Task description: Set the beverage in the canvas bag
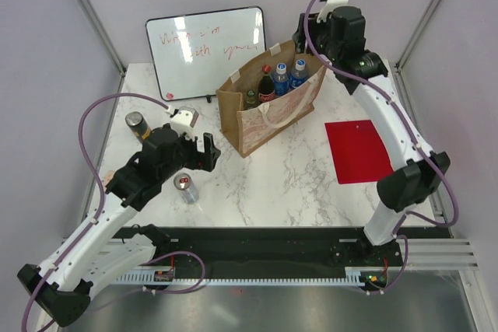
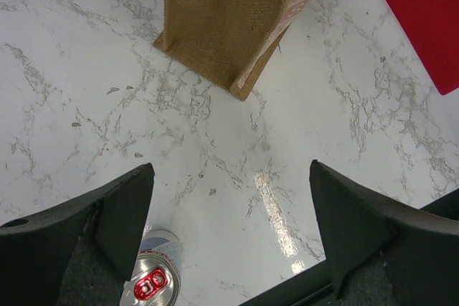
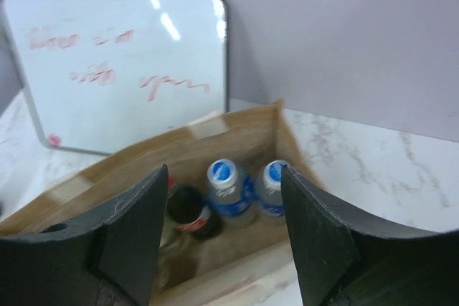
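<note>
The canvas bag (image 1: 268, 110) stands upright mid-table, tan with white handles. Inside it stand a cola bottle (image 1: 266, 83), two blue-capped bottles (image 1: 282, 79) and a small green bottle (image 1: 250, 99). A silver beverage can with a red tab (image 1: 185, 187) stands on the marble, left of the bag. My left gripper (image 1: 201, 153) hovers just beyond the can, open and empty; in the left wrist view the can (image 2: 154, 281) sits by the left finger (image 2: 118, 213). My right gripper (image 3: 224, 173) is open and empty above the bag's mouth, over the blue-capped bottles (image 3: 229, 195).
A second, darker can (image 1: 138, 124) stands at the far left. A whiteboard (image 1: 206, 50) with red writing leans on the back wall behind the bag. A red square mat (image 1: 358, 151) lies right of the bag. Black rail (image 1: 257, 242) runs along the near edge.
</note>
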Controlling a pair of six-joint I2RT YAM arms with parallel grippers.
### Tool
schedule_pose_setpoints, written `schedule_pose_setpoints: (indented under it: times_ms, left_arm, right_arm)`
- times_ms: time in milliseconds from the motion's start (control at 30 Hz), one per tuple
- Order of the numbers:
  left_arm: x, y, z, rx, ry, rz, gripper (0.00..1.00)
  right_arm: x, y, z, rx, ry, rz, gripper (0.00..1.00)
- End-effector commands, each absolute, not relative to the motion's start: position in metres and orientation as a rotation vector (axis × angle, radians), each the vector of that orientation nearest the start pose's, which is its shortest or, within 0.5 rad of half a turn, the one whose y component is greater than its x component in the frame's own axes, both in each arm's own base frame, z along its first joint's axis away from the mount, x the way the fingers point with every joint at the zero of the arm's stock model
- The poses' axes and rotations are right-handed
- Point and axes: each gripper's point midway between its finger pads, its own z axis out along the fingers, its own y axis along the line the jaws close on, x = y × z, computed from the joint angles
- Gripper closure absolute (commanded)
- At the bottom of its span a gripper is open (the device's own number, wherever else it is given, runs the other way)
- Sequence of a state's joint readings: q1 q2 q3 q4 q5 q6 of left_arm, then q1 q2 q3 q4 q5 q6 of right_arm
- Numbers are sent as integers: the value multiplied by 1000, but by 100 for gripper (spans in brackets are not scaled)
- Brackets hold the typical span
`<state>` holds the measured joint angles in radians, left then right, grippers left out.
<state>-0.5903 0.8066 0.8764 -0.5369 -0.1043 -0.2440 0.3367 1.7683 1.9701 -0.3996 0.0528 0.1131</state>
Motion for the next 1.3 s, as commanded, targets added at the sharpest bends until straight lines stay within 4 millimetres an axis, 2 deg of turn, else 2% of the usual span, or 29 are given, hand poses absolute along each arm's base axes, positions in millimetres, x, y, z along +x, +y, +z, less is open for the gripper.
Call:
schedule_pose_setpoints:
  times_ms: [0,100,133,167,200,233,267,300,333,367,400,467,500,567,633,700,733,767,800,833,867,933,1033,1067,1133,1167,1267]
  left_arm:
    - [244,-138,248,266,1968,-354,5]
    - [243,-135,261,234,1938,-365,5]
    - [239,-134,267,216,1930,-385,5]
    - [237,-135,280,205,1907,-414,5]
    - [234,-136,287,197,1896,-433,5]
    - [230,-136,295,175,1886,-464,5]
    - [222,-134,310,166,1860,-497,5]
    - [217,-132,318,158,1846,-517,5]
    - [212,-130,326,142,1831,-535,5]
    - [203,-125,341,135,1800,-551,5]
    - [199,-122,348,128,1784,-558,4]
    - [187,-111,366,110,1752,-558,4]
    - [183,-106,373,98,1737,-559,4]
    - [175,-98,389,74,1702,-563,4]
    - [167,-91,396,56,1686,-571,4]
    - [158,-85,407,34,1654,-589,4]
    - [155,-83,410,26,1644,-594,4]
    - [152,-80,415,17,1629,-599,4]
    - [150,-79,417,8,1625,-606,4]
    - [149,-77,418,3,1624,-609,4]
    - [146,-76,422,-3,1618,-613,4]
    - [145,-76,420,-15,1650,-617,4]
    - [136,-75,431,-21,1637,-655,5]
    - [132,-74,435,-22,1625,-669,5]
    - [127,-71,439,-33,1608,-687,5]
    - [123,-69,444,-36,1589,-698,5]
    - [116,-67,449,-38,1571,-722,5]
  right_arm:
    - [434,220,419,-257,1719,512,30]
    - [393,241,412,-289,1708,611,30]
    - [383,246,393,-292,1746,642,30]
    - [368,246,409,-287,1686,679,30]
    - [356,254,407,-296,1680,720,30]
    - [348,258,386,-301,1714,740,30]
    - [335,259,396,-298,1673,782,30]
    - [323,269,391,-329,1675,810,29]
    - [316,273,373,-346,1703,811,29]
    - [309,276,373,-358,1696,815,29]
    - [295,289,367,-403,1704,838,30]
    - [283,300,362,-441,1706,823,30]
    - [266,315,362,-501,1694,829,29]
    - [256,328,362,-521,1690,823,29]
    - [242,346,360,-544,1681,845,29]
    - [227,371,352,-597,1671,883,28]
    - [222,379,352,-617,1668,887,28]
    - [221,393,336,-655,1693,872,27]
    - [208,405,331,-702,1690,881,27]
    - [207,412,331,-714,1682,861,26]
    - [206,424,319,-735,1695,854,26]
    - [196,441,314,-768,1686,880,25]
    - [192,465,292,-802,1704,875,23]
    - [194,474,274,-816,1726,857,23]
    - [189,491,268,-830,1717,870,22]
    - [188,500,249,-870,1735,843,21]
    - [187,518,231,-905,1733,777,18]
